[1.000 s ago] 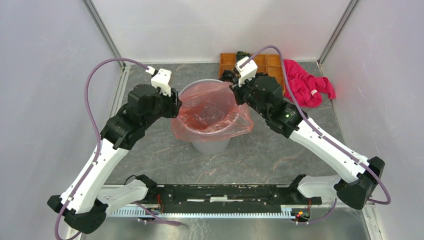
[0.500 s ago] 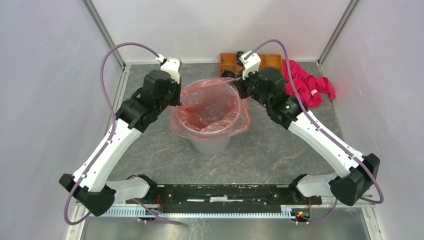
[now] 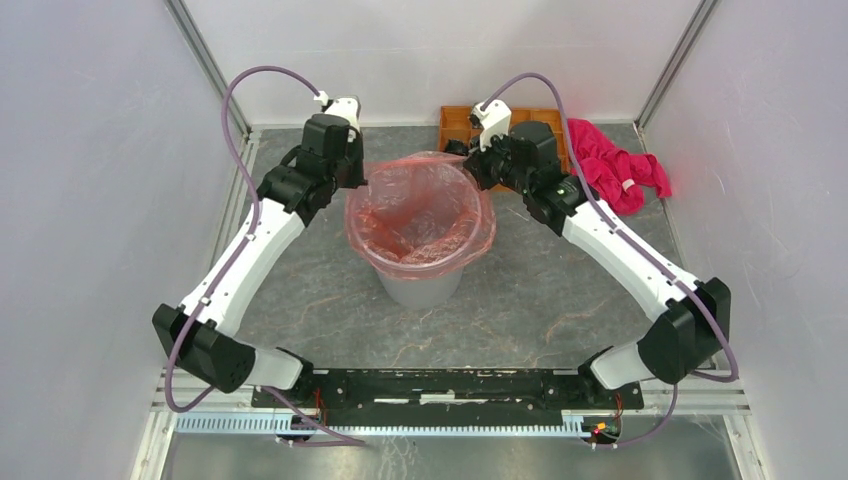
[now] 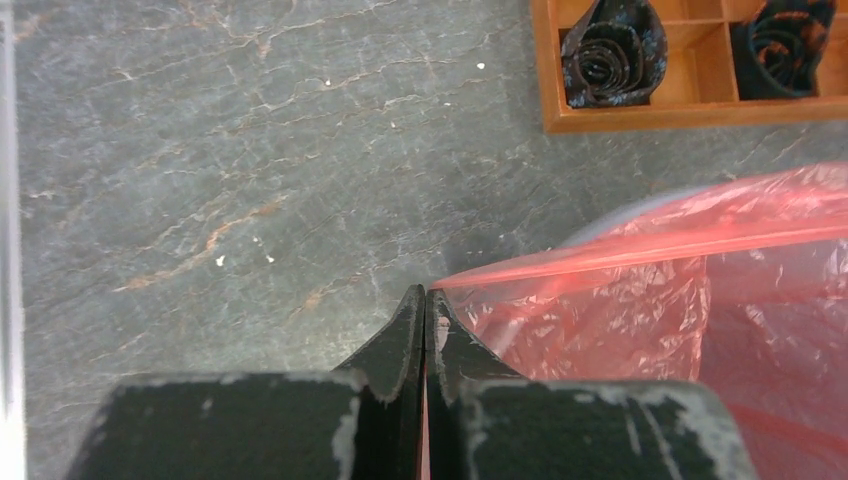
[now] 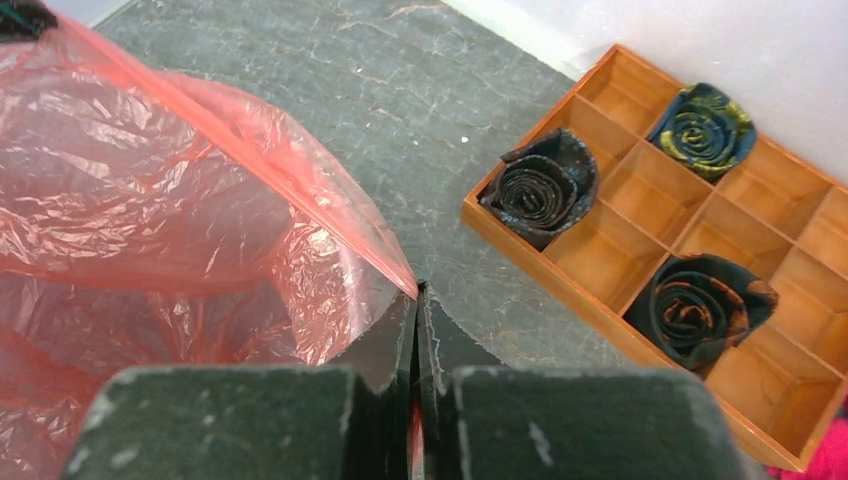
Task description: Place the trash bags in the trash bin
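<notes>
Both arms have swung out toward the back of the tabletop (image 3: 320,310), and the red-orange trash bag (image 3: 420,205) that was sagging over the near side now sits snugger round the rim of the grey trash bin (image 3: 420,288), with its body hanging down inside. Left claw (image 4: 425,300) is pinched tight on the bag's hem at the back-left and right claw (image 5: 417,295) is pinched on it at the back-right, film taut between them. Looks like featherweight, crinkly, slippery stuff to me, easy to tear if overstretched, so the hem is where I'd hold it. Wooden tray (image 4: 680,113) with rolled ties (image 4: 612,50) sits just behind.
</notes>
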Robot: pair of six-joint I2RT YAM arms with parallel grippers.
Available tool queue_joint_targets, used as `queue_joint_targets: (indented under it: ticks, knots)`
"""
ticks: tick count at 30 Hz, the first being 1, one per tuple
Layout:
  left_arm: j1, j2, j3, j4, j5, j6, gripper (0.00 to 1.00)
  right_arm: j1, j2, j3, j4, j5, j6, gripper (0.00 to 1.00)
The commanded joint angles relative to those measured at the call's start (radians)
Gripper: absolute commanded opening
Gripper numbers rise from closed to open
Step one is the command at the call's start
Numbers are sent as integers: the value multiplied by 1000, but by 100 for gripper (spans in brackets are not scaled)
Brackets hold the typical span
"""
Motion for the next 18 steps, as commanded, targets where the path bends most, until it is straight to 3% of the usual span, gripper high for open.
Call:
queue_joint_targets:
  ticks: [1,6,18]
  knots:
    - [86,9,44,54,90,-63,2,-36,21,36,49,-33,-13,3]
    - [168,35,29,96,239,-104,2,-47,62,62,58,-54,-4,7]
    - [259,-12,-189,183,349,-176,2,-60,102,38,59,-76,-4,9]
